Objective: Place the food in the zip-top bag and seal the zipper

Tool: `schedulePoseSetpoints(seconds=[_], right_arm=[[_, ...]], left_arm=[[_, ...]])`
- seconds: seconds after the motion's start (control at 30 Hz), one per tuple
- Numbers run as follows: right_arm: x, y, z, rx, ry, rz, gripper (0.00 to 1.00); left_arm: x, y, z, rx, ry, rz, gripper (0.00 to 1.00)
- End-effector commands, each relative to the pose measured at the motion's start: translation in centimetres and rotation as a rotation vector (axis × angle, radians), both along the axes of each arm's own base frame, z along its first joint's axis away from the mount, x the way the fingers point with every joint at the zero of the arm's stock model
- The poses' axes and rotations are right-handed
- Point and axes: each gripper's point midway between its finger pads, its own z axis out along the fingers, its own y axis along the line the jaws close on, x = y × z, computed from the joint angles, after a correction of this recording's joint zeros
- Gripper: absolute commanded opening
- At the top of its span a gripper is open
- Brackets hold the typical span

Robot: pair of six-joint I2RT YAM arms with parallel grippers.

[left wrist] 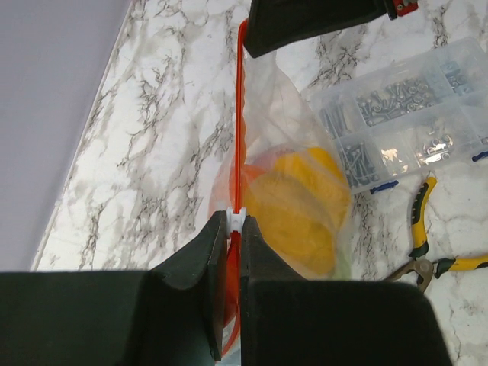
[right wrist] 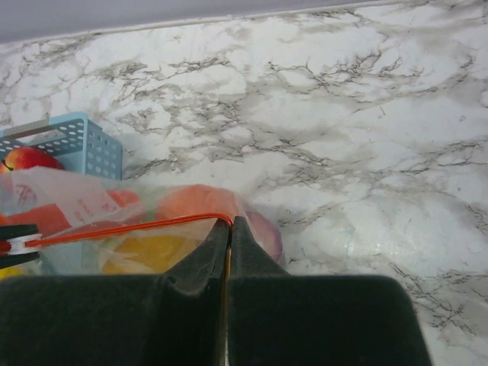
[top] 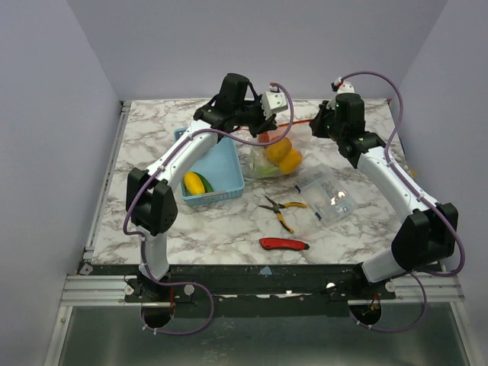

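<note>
The clear zip-top bag [top: 276,158] hangs over the table between my two grippers, and orange and yellow food [top: 282,155] shows through it. In the left wrist view my left gripper [left wrist: 237,223] is shut on the red-orange zipper [left wrist: 242,114], with the white slider [left wrist: 237,216] at its fingertips. My right gripper [right wrist: 231,223] is shut on the zipper's [right wrist: 130,229] other end, at the bag's corner. Yellow food [left wrist: 293,210] and orange food [right wrist: 194,204] lie inside the bag. More yellow and green food [top: 196,183] sits in the blue basket.
The light blue mesh basket [top: 223,162] stands left of the bag, with a red apple [right wrist: 27,158] in it. On the table near the bag lie a clear parts box [top: 329,197], yellow-handled pliers [top: 280,207] and a red knife [top: 284,244].
</note>
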Motion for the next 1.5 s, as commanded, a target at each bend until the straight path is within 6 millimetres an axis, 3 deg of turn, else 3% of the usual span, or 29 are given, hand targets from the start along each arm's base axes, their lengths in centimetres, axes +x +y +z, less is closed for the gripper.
schedulePoseSetpoints(seconds=[0.0,0.2,0.27,0.4,0.47,0.6,0.73,0.87,1.0,1.17,1.33,1.4,1.47], right_arm=[[0.7,-3.8,0.7,-0.036,-0.039,-0.115,0.00],[0.9,-4.8,1.2,-0.088,-0.051,-0.140,0.00],[1.0,-4.2,1.4,-0.088,-0.051,-0.107,0.00],[-0.5,1.4,2.1,-0.002,-0.059,0.229,0.00],[-1.4,3.0,2.6,0.013,-0.070,0.337,0.15],[-2.6,4.6,3.1,-0.035,-0.098,0.499,0.57],[-2.3,5.3,2.5,-0.099,-0.097,0.577,0.66],[-1.4,5.5,3.3,-0.136,-0.154,0.581,0.74],[-1.7,6.8,3.2,-0.178,-0.178,0.701,0.75],[-1.7,7.8,0.9,-0.219,-0.180,0.814,0.72],[-1.4,9.0,0.9,-0.225,-0.256,0.868,0.67],[-1.5,9.5,0.2,-0.246,-0.271,0.891,0.56],[-1.8,9.6,-0.4,-0.264,-0.283,0.909,0.32]], left_arm=[[0.0,3.1,3.4,0.011,-0.034,0.094,0.00],[0.0,3.4,3.9,0.026,-0.019,0.109,0.00],[0.2,3.4,3.8,0.032,-0.015,0.115,0.00],[-0.7,2.6,3.5,0.022,0.021,0.049,0.00],[-1.1,2.1,3.3,0.009,0.043,0.015,0.00],[-1.0,1.7,2.8,0.006,0.066,0.005,0.00],[-0.7,1.6,2.8,0.004,0.066,0.012,0.00],[-0.8,1.5,2.8,0.008,0.061,0.003,0.00],[-1.0,1.2,2.6,0.009,0.062,-0.014,0.00],[-1.7,0.9,2.8,0.008,0.056,-0.048,0.00],[-2.5,0.5,3.0,-0.003,0.057,-0.090,0.00],[-2.6,0.4,3.1,-0.003,0.060,-0.091,0.00],[-2.7,0.3,3.3,-0.010,0.073,-0.082,0.04]])
